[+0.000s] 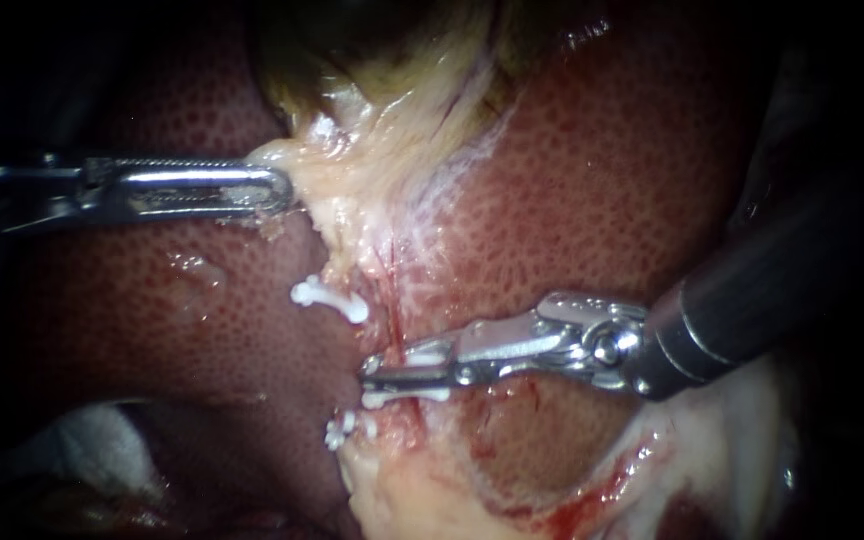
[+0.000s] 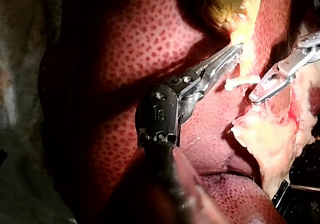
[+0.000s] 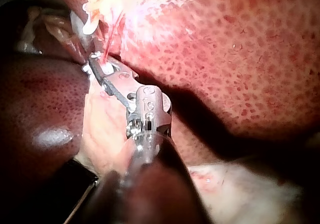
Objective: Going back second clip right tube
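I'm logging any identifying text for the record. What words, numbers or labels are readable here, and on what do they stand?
Left instrument: one small stamped mark on its wrist joint, too small to read reliably.
Right instrument: a similar small mark on its wrist joint, also not legible.
White clips and liver: no text on either.
No words, brands or signs elsewhere.

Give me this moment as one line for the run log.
left instrument: jaws shut on pale tissue | right instrument: tip at middle clip | upper clip, lower clip: clear of both instruments
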You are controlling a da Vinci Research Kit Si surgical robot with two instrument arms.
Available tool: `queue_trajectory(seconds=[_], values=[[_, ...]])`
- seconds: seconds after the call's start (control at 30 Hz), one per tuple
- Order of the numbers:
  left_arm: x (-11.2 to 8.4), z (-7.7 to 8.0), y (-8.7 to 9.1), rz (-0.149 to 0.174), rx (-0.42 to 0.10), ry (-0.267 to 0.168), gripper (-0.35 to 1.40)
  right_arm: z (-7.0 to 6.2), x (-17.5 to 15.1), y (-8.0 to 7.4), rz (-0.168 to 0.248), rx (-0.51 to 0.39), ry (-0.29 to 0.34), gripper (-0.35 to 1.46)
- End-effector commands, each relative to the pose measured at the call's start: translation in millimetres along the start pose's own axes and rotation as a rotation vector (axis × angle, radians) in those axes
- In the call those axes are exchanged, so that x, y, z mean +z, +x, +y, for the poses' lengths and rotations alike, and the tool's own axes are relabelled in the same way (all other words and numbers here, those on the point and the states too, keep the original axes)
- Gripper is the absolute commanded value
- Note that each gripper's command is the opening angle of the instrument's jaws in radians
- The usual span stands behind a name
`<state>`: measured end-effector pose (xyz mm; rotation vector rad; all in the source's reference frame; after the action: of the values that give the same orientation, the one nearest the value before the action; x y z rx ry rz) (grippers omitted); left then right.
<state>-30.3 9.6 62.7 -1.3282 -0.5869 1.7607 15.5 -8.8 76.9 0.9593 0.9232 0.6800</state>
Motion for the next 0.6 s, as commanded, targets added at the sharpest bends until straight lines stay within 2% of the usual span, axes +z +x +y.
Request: queue_trajectory(seconds=[0.03, 0.4, 0.43, 0.47, 0.5, 0.53, 0.6], values=[[0.0, 0.0, 0.0, 0.000, 0.000, -0.001, -0.35, 0.0, 0.0, 0.0, -0.001, -0.001, 0.000, -0.35], [0.0, 0.0, 0.0, 0.000, 0.000, -0.001, -0.35, -0.1, -0.1, -0.1, -0.005, 0.015, 0.009, -0.35], [0.0, 0.0, 0.0, 0.000, 0.000, -0.001, -0.35, -0.1, -0.1, -0.1, -0.008, 0.020, 0.013, -0.29], [0.0, -0.1, 0.0, 0.000, 0.000, -0.001, -0.35, -0.1, -0.1, -0.1, -0.011, -0.045, 0.004, -0.11], [0.0, -0.1, 0.0, 0.000, 0.000, -0.001, -0.35, -0.1, -0.1, 0.0, 0.005, -0.104, -0.008, 0.12], [0.0, -0.1, 0.0, 0.000, 0.000, -0.001, -0.35, 0.0, -0.2, 0.1, 0.017, -0.115, -0.013, 0.26], [0.0, -0.1, 0.0, 0.000, 0.000, -0.001, -0.35, 0.1, -0.3, 0.5, 0.030, -0.160, -0.026, 0.39]])
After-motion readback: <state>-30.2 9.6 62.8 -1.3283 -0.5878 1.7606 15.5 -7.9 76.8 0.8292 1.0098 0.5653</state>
